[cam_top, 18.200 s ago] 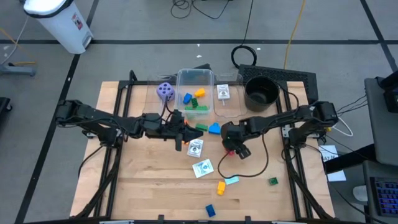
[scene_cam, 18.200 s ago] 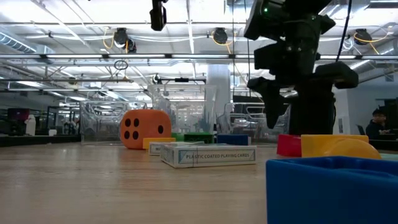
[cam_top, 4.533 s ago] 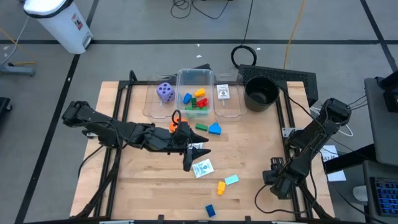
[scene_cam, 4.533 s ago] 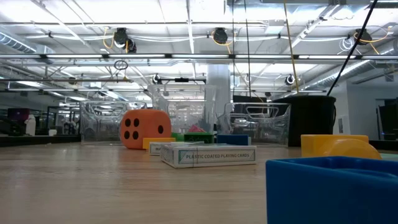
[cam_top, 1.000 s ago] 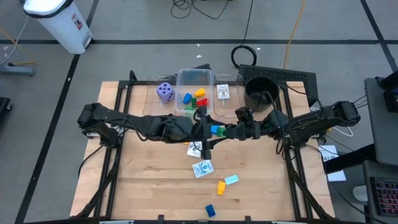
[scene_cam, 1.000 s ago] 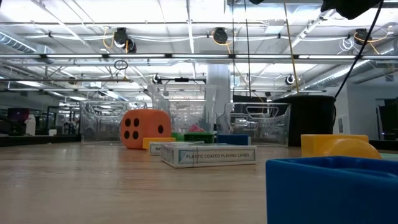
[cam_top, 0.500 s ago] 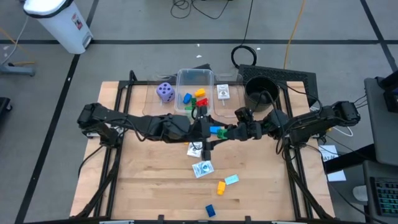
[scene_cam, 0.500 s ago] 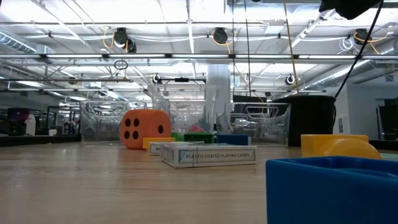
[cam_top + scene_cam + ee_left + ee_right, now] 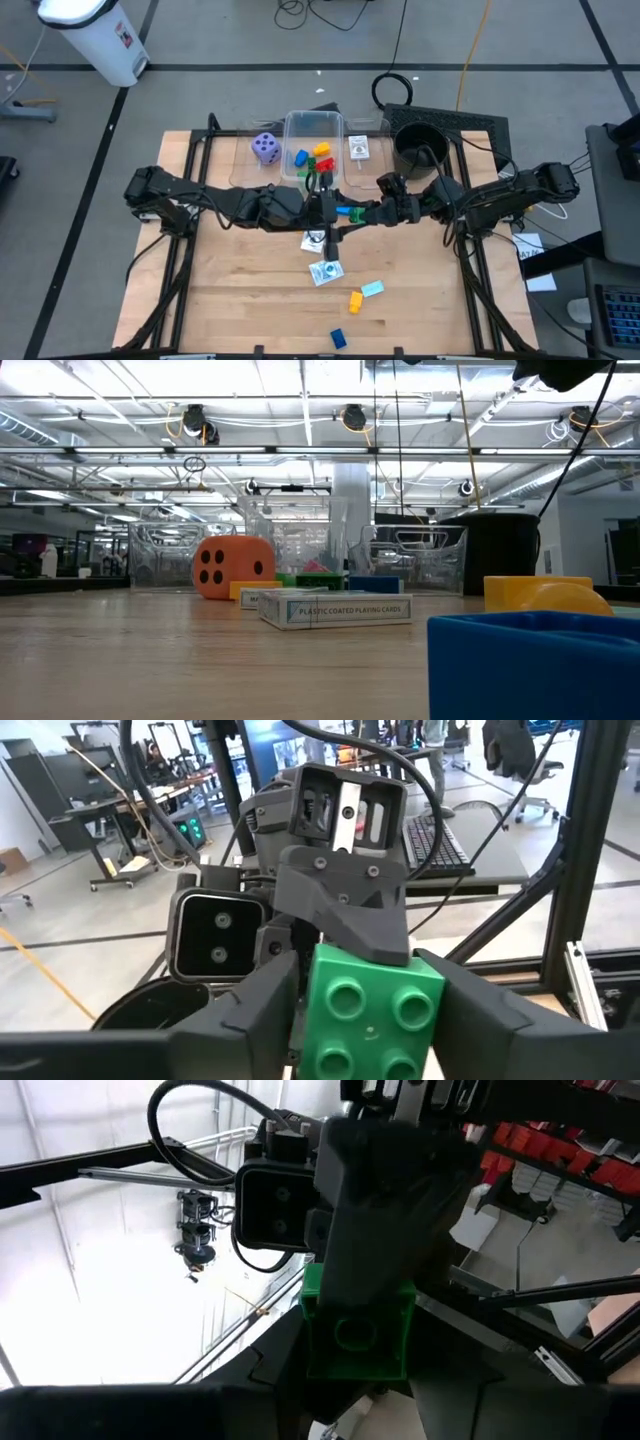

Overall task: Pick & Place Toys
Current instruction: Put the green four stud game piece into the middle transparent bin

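Both pincers met above the middle of the surface [image 9: 240, 290], just in front of the clear tub [image 9: 312, 128]. The left pincer [image 9: 366, 1020] had its two dark fingers pressed against either side of a green building block [image 9: 372, 1012], and the right pincer [image 9: 357, 1342] clasped the same block [image 9: 357, 1320] from the opposite side (each wrist camera showed the other arm's gripper head right behind the block). In the high view the two pincers [image 9: 322, 200] [image 9: 366, 212] stood nearly tip to tip, with a bit of green [image 9: 321, 183] showing at the left one and a blue block [image 9: 346, 211] showing between them.

The green block was a bright, glossy, squarish brick. Its studded face, four round studs in a square, was turned toward the left wrist camera, and a face with a round recess was turned toward the right wrist camera. Neither view showed a clear long axis.

Elsewhere on the surface lay an orange die [image 9: 233, 568], a purple die [image 9: 265, 147], white card packs [image 9: 325, 271], and yellow [image 9: 354, 300] and blue [image 9: 338, 339] blocks nearer the front edge. A black round pot [image 9: 419, 148] stood beside the tub.
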You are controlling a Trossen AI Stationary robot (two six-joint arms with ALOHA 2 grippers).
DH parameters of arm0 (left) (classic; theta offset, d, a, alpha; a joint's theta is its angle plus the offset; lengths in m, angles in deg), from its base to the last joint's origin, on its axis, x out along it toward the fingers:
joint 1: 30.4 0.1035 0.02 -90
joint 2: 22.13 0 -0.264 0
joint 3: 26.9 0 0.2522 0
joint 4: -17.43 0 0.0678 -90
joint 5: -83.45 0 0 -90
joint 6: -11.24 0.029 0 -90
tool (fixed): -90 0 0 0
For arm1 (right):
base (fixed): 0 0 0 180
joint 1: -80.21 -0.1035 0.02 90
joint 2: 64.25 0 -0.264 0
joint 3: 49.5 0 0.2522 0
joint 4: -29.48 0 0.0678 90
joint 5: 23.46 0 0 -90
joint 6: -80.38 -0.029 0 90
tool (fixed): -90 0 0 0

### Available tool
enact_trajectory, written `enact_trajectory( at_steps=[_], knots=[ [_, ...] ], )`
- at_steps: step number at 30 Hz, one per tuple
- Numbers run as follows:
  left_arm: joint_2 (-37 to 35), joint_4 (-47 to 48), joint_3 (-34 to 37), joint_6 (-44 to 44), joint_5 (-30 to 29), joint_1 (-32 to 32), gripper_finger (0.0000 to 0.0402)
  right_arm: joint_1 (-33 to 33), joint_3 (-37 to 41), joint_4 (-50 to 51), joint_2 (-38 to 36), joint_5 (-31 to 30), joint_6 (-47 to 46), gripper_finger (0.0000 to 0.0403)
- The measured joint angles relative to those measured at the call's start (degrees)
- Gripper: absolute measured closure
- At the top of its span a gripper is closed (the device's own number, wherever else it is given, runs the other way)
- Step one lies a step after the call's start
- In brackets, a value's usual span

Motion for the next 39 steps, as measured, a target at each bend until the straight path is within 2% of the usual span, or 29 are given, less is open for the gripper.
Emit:
enact_trajectory(
  at_steps=[4, 10, 22, 26, 33, 36, 39],
  knots=[
    [-0.01, 0.55, 0.00, 1.07, 0.23, 0.00, 0.0258, 0.00, 0.04, 0.09, 0.02, 0.05, -1.27, 0.0273],
    [-0.03, 0.30, 0.00, 1.03, 0.16, 0.00, 0.0260, 0.00, 0.04, 0.02, 0.02, 0.05, -1.77, 0.0262],
    [-1.33, -1.41, -0.17, -0.02, -1.05, 1.01, 0.0262, 3.17, 0.15, -0.75, 0.13, 0.54, -0.81, 0.0176],
    [-4.78, 1.88, -0.15, 0.16, -0.15, 2.10, 0.0256, 6.55, 0.15, -1.22, 0.11, -0.16, -0.83, 0.0165],
    [-12.53, 14.39, -0.15, -3.06, 0.21, 6.59, 0.0263, 11.87, 0.15, -1.44, 0.11, -0.69, -1.11, 0.0161],
    [-14.56, 21.53, -0.13, -5.38, 2.97, 10.64, 0.0262, 12.71, 0.15, -1.43, 0.07, -5.00, -0.16, 0.0161],
    [-14.79, 26.38, -0.12, -6.95, 8.95, 15.70, 0.0253, 12.76, 0.15, -1.20, 0.07, -10.31, 4.05, 0.0161]
  ],
)
